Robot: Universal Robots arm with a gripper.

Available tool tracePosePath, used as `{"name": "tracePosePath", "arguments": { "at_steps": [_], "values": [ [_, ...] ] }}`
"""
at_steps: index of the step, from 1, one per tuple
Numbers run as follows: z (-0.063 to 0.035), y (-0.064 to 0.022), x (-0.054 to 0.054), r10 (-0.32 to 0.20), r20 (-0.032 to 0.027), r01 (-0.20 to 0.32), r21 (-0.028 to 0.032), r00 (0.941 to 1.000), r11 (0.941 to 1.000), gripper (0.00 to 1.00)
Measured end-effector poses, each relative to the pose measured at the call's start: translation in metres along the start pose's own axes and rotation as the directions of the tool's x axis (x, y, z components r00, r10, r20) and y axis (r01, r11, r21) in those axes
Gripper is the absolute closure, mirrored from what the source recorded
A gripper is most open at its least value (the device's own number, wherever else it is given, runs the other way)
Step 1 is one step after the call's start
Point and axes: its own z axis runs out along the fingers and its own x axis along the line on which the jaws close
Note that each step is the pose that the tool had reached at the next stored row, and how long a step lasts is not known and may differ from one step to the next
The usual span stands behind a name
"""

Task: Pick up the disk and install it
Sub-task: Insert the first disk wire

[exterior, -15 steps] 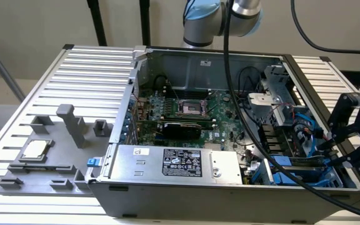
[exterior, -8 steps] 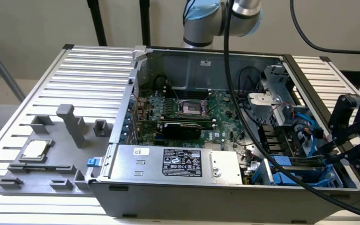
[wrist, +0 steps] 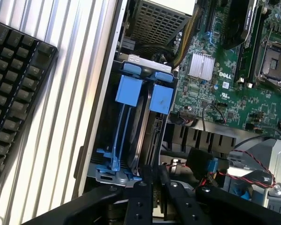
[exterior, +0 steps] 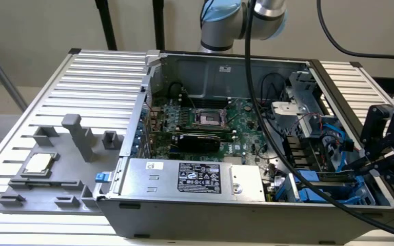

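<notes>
Gripper (wrist: 154, 177) at blue-framed disk (wrist: 141, 136) (edge-on in case (exterior: 183, 218))

Silver-grey arm (exterior: 225, 35), pale blue joint cap (exterior: 219, 11), upper centre; trailing black cable (exterior: 250, 77); black, screw-studded linkage gripper (exterior: 358, 166), right edge.

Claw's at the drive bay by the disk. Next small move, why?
Probably a short, slow push along the slot to seat the disk: it stands on edge in the drive bay, and the claw sits in line at its near end. Whether it is fully home, I cannot tell.
</notes>
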Motion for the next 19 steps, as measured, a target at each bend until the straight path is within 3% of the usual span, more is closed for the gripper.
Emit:
{"name": "tracePosePath", "arguments": {
  "at_steps": [5, 12, 14, 19],
  "values": [
    [0.0007, 0.0043, -0.002, -0.002, 0.0002, 0.002, -0.0018, 1.0, 1.0, 0.84],
    [0.0036, 0.0286, -0.009, -0.002, -0.0023, 0.002, -0.0032, 1.0, 1.0, 0.84],
    [0.0042, 0.0307, -0.011, -0.001, -0.0117, 0.001, -0.005, 0.9999, 1.0, 0.84],
    [0.0046, 0.0311, -0.011, 0.019, -0.0437, -0.02, -0.0077, 0.9989, 0.9998, 0.84]
  ]
}}
